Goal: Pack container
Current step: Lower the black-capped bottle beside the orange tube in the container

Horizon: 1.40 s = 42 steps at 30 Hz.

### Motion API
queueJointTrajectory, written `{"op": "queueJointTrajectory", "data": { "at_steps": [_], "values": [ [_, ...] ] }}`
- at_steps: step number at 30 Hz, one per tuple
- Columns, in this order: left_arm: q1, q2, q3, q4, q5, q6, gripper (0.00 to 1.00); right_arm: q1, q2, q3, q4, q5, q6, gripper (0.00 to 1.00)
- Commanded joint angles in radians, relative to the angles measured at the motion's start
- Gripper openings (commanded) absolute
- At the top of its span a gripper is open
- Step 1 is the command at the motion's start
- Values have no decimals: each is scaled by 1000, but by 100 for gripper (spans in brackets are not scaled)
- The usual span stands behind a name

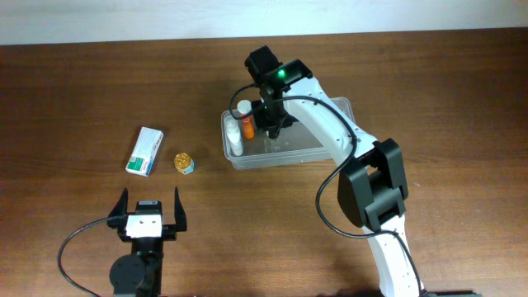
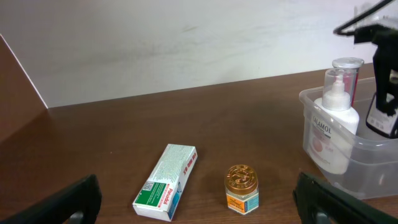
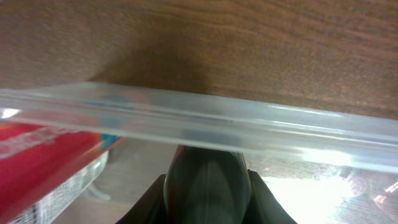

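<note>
Container: the clear tub (image 1: 285, 158) sits on the tabletop (image 1: 82, 82), right of centre and towards the far side. A white pump bottle (image 1: 237, 139) and a red-orange bottle (image 1: 247, 125) stand at its left end.
Right gripper: the right gripper (image 1: 272, 124) is lowered inside the tub with its fingers clamped on a dark bottle (image 3: 205, 177), just beside the two standing bottles. I cannot tell whether the bottle's base touches the tub floor.
Left gripper: the left gripper (image 1: 150, 198) has its fingers spread wide apart and holds nothing. It is at the near left of the tabletop.
Outside the tub: a green-and-white box (image 1: 145, 151) and a gold-lidded jar (image 1: 183, 162) lie left of the tub, near each other but apart.
Risk on release: if the fingers part while the dark bottle hangs above the floor or leans, it would probably topple and could knock the pump bottle.
Risk from neighbours: the gap to the standing bottles looks tight, so a drift to the left could push them over.
Risk on lifting out: a finger that catches the rim could drag or tip the tub, which looks light.
Risk for room: a fallen bottle would take up floor space the box is likely to need.
</note>
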Motion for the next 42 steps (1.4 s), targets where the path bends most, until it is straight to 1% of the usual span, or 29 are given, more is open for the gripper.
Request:
{"op": "queueJointTrajectory", "data": {
  "at_steps": [1,25,28,33,40,42],
  "values": [
    [6,-8,-3,-2,11,17,99,-1,-37,-32,16,23,8,20],
    [6,-8,-3,-2,11,17,99,1,-37,-40,50,-23,8,21],
    [6,-8,-3,-2,11,17,99,1,-37,-40,49,-23,8,28],
    [6,-8,-3,-2,11,17,99,1,-37,-40,47,-23,8,29],
    [6,-8,-3,-2,11,17,100,1,-37,-40,48,-22,8,41],
    [6,-9,-3,-2,11,17,99,0,-37,-40,48,-23,8,41]
  ]
}}
